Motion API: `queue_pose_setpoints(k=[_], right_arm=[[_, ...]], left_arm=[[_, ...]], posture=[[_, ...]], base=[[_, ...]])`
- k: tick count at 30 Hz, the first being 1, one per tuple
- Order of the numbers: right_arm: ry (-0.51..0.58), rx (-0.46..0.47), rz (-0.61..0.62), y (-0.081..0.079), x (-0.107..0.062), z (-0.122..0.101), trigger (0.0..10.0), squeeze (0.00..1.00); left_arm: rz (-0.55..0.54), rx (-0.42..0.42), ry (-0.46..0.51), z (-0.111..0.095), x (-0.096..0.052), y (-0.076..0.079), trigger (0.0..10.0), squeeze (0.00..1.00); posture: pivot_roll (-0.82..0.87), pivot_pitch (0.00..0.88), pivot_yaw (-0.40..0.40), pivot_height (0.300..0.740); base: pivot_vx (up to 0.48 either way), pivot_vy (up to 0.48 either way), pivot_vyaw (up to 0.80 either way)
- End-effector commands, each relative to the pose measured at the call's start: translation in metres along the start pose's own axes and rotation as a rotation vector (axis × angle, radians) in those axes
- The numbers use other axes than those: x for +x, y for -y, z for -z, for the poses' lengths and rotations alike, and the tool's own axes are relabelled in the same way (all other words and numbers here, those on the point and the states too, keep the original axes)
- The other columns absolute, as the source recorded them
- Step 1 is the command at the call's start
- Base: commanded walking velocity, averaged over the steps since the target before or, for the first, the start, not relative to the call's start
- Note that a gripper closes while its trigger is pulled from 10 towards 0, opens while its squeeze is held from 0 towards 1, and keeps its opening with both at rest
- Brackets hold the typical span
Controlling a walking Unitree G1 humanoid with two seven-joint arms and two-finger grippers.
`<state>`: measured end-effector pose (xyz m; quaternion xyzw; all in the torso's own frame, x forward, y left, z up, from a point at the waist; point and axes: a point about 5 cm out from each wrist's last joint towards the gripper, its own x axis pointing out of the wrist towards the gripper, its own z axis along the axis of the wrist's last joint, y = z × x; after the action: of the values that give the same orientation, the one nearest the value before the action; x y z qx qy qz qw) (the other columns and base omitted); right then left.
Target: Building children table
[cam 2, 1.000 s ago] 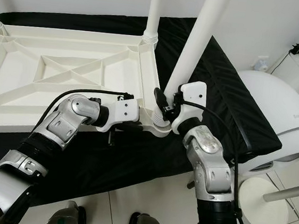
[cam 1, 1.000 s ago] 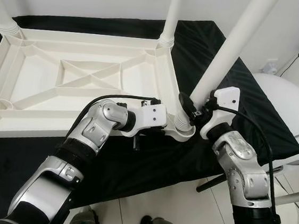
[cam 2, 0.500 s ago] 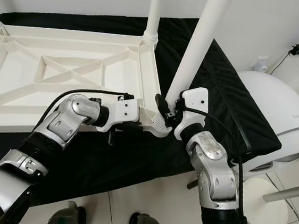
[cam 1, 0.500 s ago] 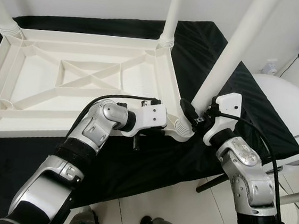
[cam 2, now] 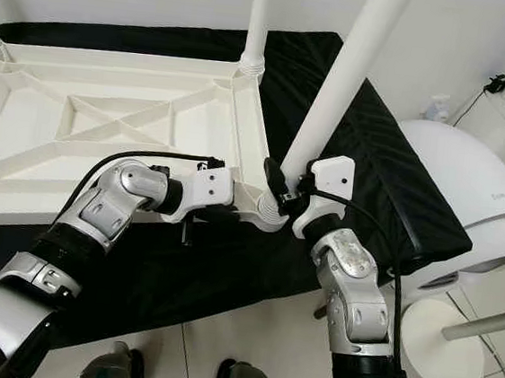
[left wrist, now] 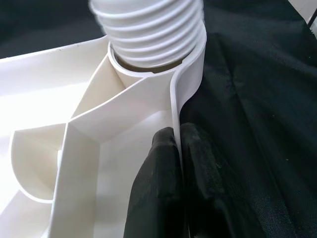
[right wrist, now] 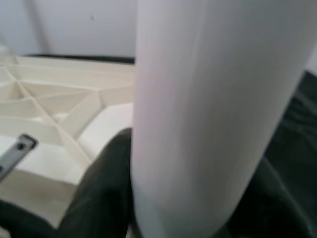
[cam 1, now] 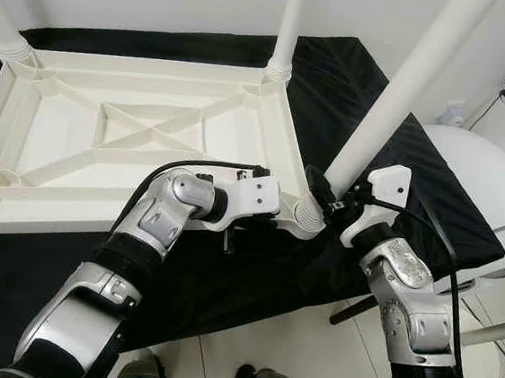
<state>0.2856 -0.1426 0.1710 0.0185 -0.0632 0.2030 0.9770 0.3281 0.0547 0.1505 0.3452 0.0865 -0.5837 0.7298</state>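
The white plastic tabletop (cam 1: 131, 140) lay upside down, its ribbed underside facing up, on black cloth. My left hand (left wrist: 176, 163) pinched its near rim just beside the corner socket (cam 1: 306, 217). A thick white leg (cam 2: 340, 90) stood tilted in that socket, gripped low between my right hand's (cam 2: 282, 185) fingers. Another leg (cam 1: 288, 26) rose upright from the far corner beyond.

The upturned table top (cam 1: 105, 128) was white plastic with a crossed rib pattern, its legs (cam 1: 398, 96) white too. The cloth (cam 1: 336, 80) beneath was plain black. Both arms were silver, with black fingers (left wrist: 158, 198).
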Motion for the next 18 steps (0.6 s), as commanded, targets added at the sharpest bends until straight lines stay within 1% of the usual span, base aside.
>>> queue_pose_setpoints(k=[1, 9, 14, 18], right_arm=[[-0.141, 0.042, 0.047, 0.006, -0.007, 0.03, 10.0, 0.0], [-0.148, 0.029, 0.024, 0.003, 0.0, 0.033, 10.0, 0.0], [-0.134, -0.011, -0.048, -0.005, 0.003, 0.031, 10.0, 0.0], [-0.123, -0.024, -0.075, -0.009, 0.003, 0.03, 10.0, 0.0]], left_arm=[[-0.273, -0.017, -0.114, 0.022, -0.003, -0.009, 10.0, 0.0], [-0.278, -0.013, -0.114, 0.021, -0.004, -0.009, 10.0, 0.0], [-0.282, -0.014, -0.114, 0.021, -0.004, -0.01, 10.0, 0.0], [-0.283, -0.014, -0.114, 0.022, -0.005, -0.01, 10.0, 0.0]], posture=[[-0.02, 0.129, -0.053, 0.74], [-0.01, 0.132, -0.055, 0.74], [-0.01, 0.135, -0.057, 0.74], [-0.01, 0.135, -0.059, 0.74]], base=[[0.0, 0.0, 0.0], [0.0, 0.0, 0.0], [0.0, 0.0, 0.0], [0.0, 0.0, 0.0]])
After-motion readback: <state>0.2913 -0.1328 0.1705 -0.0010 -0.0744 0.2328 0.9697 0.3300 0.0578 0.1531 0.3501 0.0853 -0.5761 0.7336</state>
